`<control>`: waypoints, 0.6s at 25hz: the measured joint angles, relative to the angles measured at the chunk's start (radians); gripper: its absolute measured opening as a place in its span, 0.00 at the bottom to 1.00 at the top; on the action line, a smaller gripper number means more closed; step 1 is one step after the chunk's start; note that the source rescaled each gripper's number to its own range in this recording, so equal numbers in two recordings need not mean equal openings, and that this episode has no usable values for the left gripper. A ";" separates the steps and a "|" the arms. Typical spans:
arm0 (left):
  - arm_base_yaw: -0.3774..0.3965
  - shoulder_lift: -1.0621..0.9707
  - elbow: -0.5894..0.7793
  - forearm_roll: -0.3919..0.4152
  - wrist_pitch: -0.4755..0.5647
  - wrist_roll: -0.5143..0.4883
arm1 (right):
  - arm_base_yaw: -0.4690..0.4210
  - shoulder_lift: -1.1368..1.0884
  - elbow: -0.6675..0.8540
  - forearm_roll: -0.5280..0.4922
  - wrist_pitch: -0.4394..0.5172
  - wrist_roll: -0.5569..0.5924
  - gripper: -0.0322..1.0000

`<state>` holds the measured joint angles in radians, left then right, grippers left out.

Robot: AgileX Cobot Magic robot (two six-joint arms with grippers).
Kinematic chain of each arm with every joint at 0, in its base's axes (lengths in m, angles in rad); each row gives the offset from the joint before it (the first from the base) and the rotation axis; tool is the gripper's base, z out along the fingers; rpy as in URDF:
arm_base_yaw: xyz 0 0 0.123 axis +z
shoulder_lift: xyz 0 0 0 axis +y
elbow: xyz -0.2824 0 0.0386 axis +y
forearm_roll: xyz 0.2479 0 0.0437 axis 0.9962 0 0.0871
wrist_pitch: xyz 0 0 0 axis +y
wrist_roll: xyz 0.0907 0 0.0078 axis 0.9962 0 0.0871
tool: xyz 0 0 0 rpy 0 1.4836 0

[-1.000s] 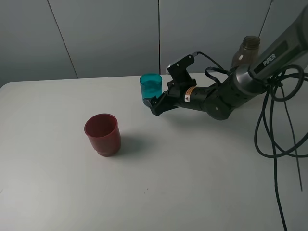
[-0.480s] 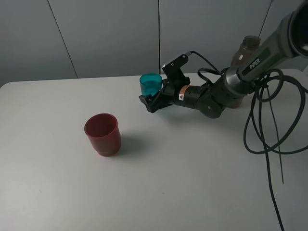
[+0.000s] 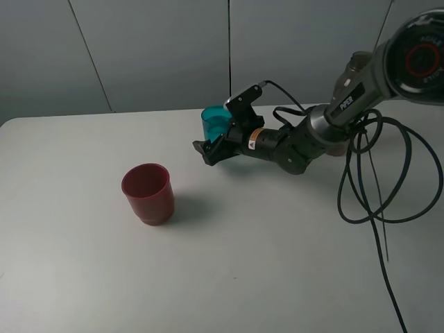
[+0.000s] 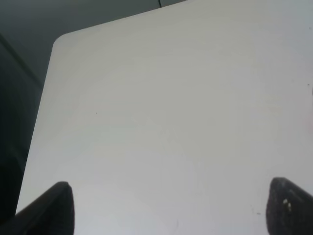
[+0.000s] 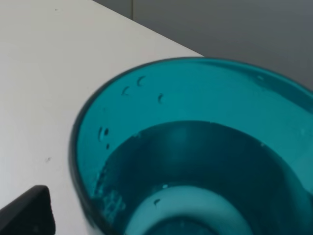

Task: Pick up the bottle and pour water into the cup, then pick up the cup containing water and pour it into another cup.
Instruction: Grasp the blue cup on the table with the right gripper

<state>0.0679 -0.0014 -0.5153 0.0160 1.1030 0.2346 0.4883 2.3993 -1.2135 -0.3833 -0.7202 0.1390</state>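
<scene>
The squat, opaque dark red plastic cup (image 3: 147, 193) is found at the near left of the worktop (image 3: 263, 263), upright, exactly where it was a second ago. Further back, the change is seen: the right tool (image 3: 211, 147) has been pushed further out and lower over the last second, and is now set about the base of the small translucent teal-blue plastic tumbler (image 3: 215, 121). The tumbler itself has not been shifted or raised. Water is seen inside it from the right wrist view, with droplets on its inner wall, so the pour from the bottle is judged done and the pick-up of the filled tumbler is judged to be the step in hand. One dark finger is seen just beside the tumbler's wall in that view; the jaws have not yet been closed on it. Behind the arm, the tall smoky grey-brown translucent plastic bottle (image 3: 355, 66) is left standing, largely hidden.

The left tool (image 4: 171, 210) is held wide apart over bare worktop, with nothing between its fingers.

The worktop is a plain white matt slab with a rounded corner. Black cables (image 3: 374, 180) are looped over its right side. Beyond its far edge, a flat grey panelled wall (image 3: 159, 48) is seen, divided by thin seams.
</scene>
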 joint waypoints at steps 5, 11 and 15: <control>0.000 0.000 0.000 0.000 0.000 -0.004 | 0.004 0.030 -0.038 0.004 -0.011 0.000 1.00; 0.000 0.000 0.000 0.000 0.000 -0.004 | 0.008 0.048 -0.058 0.006 -0.038 0.000 1.00; 0.000 0.000 0.000 0.000 0.000 -0.004 | 0.008 0.049 -0.057 0.018 -0.045 0.000 1.00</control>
<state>0.0679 -0.0014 -0.5153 0.0160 1.1030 0.2310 0.4967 2.4485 -1.2709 -0.3648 -0.7647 0.1390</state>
